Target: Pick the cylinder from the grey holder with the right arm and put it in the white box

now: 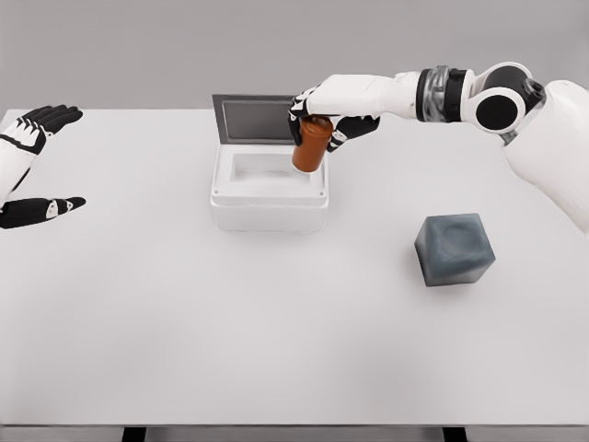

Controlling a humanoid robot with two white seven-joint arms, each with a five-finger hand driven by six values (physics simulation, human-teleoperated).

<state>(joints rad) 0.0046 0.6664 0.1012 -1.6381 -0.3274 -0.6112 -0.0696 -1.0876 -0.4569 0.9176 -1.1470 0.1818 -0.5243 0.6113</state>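
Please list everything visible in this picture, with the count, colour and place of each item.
cylinder: one, orange-brown, held tilted over the right side of the white box
white box: one, white with a grey raised lid, upper middle of the table, open
grey holder: one, dark grey block, right of the box and nearer the camera, nothing in it
table: one, pale grey-white, filling most of the view
right hand: one, white and black, fingers closed around the cylinder's top, arm reaching in from the right
left hand: one, white and black, fingers spread, resting at the table's left edge
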